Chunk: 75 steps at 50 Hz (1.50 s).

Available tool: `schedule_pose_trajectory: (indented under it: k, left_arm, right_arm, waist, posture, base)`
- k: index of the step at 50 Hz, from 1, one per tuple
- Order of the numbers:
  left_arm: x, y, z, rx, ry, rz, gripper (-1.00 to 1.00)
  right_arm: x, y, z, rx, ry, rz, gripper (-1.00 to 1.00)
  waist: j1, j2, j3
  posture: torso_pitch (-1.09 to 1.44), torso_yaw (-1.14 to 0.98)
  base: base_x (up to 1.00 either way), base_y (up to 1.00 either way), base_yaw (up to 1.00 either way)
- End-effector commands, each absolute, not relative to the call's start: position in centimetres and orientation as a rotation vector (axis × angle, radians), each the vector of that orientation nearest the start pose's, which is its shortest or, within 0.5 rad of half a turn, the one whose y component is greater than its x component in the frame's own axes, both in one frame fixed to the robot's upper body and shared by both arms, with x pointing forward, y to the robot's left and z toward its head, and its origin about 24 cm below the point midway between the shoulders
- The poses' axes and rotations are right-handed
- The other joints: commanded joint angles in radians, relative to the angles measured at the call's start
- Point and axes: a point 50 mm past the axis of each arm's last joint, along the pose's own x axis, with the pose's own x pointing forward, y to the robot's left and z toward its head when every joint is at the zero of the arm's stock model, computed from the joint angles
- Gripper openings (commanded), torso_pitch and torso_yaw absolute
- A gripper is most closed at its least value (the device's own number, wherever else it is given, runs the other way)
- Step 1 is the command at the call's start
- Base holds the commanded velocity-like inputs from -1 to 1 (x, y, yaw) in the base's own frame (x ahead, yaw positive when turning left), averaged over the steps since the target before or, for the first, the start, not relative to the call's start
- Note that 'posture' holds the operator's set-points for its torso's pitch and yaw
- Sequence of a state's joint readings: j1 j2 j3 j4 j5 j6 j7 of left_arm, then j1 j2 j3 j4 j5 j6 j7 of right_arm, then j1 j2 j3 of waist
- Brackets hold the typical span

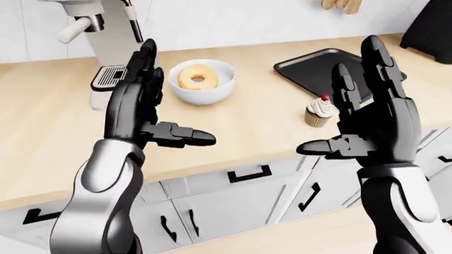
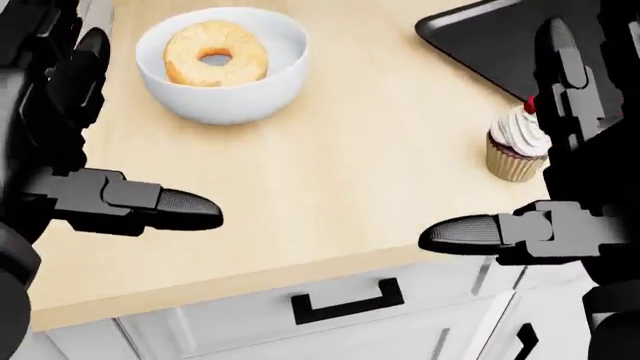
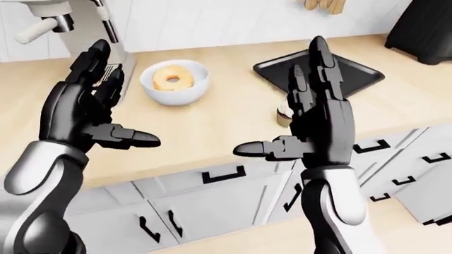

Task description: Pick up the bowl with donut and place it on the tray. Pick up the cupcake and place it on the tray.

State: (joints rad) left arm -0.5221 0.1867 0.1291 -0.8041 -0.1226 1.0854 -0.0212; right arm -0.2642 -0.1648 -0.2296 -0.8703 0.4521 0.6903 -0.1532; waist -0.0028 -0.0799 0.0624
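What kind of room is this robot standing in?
It looks like a simulated kitchen: a wooden counter over grey cabinet drawers, with a coffee machine, a donut in a bowl and a cupcake set out on it.

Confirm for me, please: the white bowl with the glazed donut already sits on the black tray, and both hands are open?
Not quite. The left-eye view shows the white bowl with the glazed donut on the wooden counter, apart from the black tray. Both the left hand and right hand are open.
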Motion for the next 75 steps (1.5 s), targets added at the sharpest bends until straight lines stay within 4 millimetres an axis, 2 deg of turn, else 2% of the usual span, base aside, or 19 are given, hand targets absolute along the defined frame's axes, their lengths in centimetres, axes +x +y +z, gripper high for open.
schedule_pose_trajectory:
  k: [1, 7, 9, 11, 23, 26, 34, 40, 41, 42, 43, 45, 49, 51, 53, 54, 59, 64, 75]
  left_arm:
    - [24.7, 15.7, 25.7, 0.108, -0.336, -0.051, 1.0]
    - [24.8, 15.7, 25.8, 0.109, -0.337, -0.05, 1.0]
    - [24.8, 15.6, 25.9, 0.109, -0.338, -0.05, 1.0]
    - [24.8, 15.7, 25.8, 0.109, -0.338, -0.051, 1.0]
    - [24.7, 15.3, 26.1, 0.122, -0.337, -0.059, 1.0]
    - [24.9, 15.0, 26.3, 0.137, -0.338, -0.065, 1.0]
    - [26.0, 13.2, 27.8, 0.21, -0.363, -0.088, 1.0]
    - [25.8, 12.4, 28.0, 0.221, -0.37, -0.11, 1.0]
    - [25.8, 12.4, 28.0, 0.222, -0.37, -0.111, 1.0]
    - [25.8, 12.4, 28.0, 0.222, -0.369, -0.111, 1.0]
    - [25.8, 12.4, 27.9, 0.221, -0.367, -0.112, 1.0]
    - [25.8, 12.5, 27.8, 0.219, -0.367, -0.112, 1.0]
    - [25.8, 12.5, 27.6, 0.219, -0.364, -0.112, 1.0]
    - [25.9, 12.5, 27.6, 0.219, -0.363, -0.111, 1.0]
    - [26.1, 12.7, 27.6, 0.222, -0.36, -0.106, 1.0]
    - [26.3, 12.8, 27.6, 0.225, -0.359, -0.103, 1.0]
    - [27.6, 12.3, 27.7, 0.275, -0.355, -0.1, 1.0]
    - [29.0, 12.2, 28.1, 0.323, -0.37, -0.073, 1.0]
    - [33.0, 11.4, 28.4, 0.572, -0.418, 0.016, 1.0]
  right_arm:
    - [21.3, -16.6, 24.5, 0.158, -0.537, 0.085, 1.0]
    - [21.4, -16.6, 24.5, 0.151, -0.53, 0.082, 1.0]
    - [21.4, -16.6, 24.5, 0.148, -0.531, 0.081, 1.0]
    - [21.5, -16.5, 24.5, 0.145, -0.53, 0.083, 1.0]
    - [20.7, -17.2, 24.9, 0.15, -0.555, 0.072, 1.0]
    - [20.4, -17.5, 25.1, 0.142, -0.563, 0.057, 1.0]
    - [19.1, -19.0, 25.9, 0.12, -0.596, -0.004, 1.0]
    - [19.0, -19.5, 25.9, 0.136, -0.592, -0.026, 1.0]
    - [19.1, -19.5, 25.8, 0.135, -0.587, -0.028, 1.0]
    - [19.1, -19.6, 25.8, 0.136, -0.586, -0.031, 1.0]
    - [19.2, -19.6, 25.7, 0.134, -0.582, -0.034, 1.0]
    - [19.2, -19.5, 25.7, 0.132, -0.582, -0.035, 1.0]
    - [19.1, -19.2, 25.8, 0.13, -0.58, -0.024, 1.0]
    - [19.2, -19.0, 25.7, 0.115, -0.581, -0.011, 1.0]
    - [19.4, -18.8, 25.7, 0.104, -0.578, 0.006, 1.0]
    - [19.4, -18.7, 25.7, 0.101, -0.577, 0.01, 1.0]
    - [19.9, -18.8, 25.7, 0.096, -0.571, 0.008, 1.0]
    - [19.8, -18.9, 25.6, 0.098, -0.571, 0.007, 1.0]
    - [19.6, -19.2, 25.6, 0.112, -0.572, -0.007, 1.0]
  waist:
    - [0.008, -0.002, -0.024]
    - [0.005, 0.021, -0.02]
    - [0.002, 0.024, -0.026]
    - [0.007, 0.03, -0.051]
    - [-0.004, 0.049, -0.029]
    - [-0.012, 0.088, -0.037]
    - [0.002, 0.049, -0.044]
    - [0.011, 0.039, -0.041]
    - [0.011, 0.046, -0.056]
    - [0.019, 0.065, -0.045]
    - [-0.025, 0.115, -0.035]
    - [0.001, 0.094, -0.044]
    - [0.02, 0.073, -0.018]
    - [0.031, 0.046, -0.021]
    - [0.038, -0.005, -0.029]
    - [0.029, 0.027, -0.013]
    - [0.016, 0.075, -0.037]
    - [0.014, 0.049, -0.037]
    - [0.016, 0.039, -0.045]
  posture:
    - [0.0, 0.0]
    - [0.0, 0.0]
    - [0.0, 0.0]
    - [0.0, 0.0]
    - [0.0, 0.0]
    - [0.0, 0.0]
    - [0.0, 0.0]
    - [0.0, 0.0]
    - [0.0, 0.0]
    - [0.0, 0.0]
    - [0.0, 0.0]
    - [0.0, 0.0]
    - [0.0, 0.0]
    - [0.0, 0.0]
    - [0.0, 0.0]
    - [0.0, 0.0]
    - [0.0, 0.0]
    - [0.0, 0.0]
    - [0.0, 0.0]
  base:
    - [0.0, 0.0, 0.0]
    - [0.0, 0.0, 0.0]
    - [0.0, 0.0, 0.0]
    - [0.13, 0.0, 0.0]
    - [0.11, 0.0, 0.0]
    - [0.0, 0.0, 0.0]
    - [0.0, 0.0, 0.0]
    - [0.0, 0.0, 0.0]
    - [0.0, -0.18, 0.0]
    - [0.0, -0.66, 0.0]
    - [0.0, 0.0, -1.0]
    - [0.0, 0.0, -1.0]
    - [0.0, 0.0, -0.88]
    - [0.0, -0.02, 0.0]
    - [0.0, 0.0, 0.0]
    - [0.0, 0.0, 0.0]
    - [0.0, 0.0, 0.0]
    - [0.0, 0.0, 0.0]
    - [0.0, 0.0, 0.0]
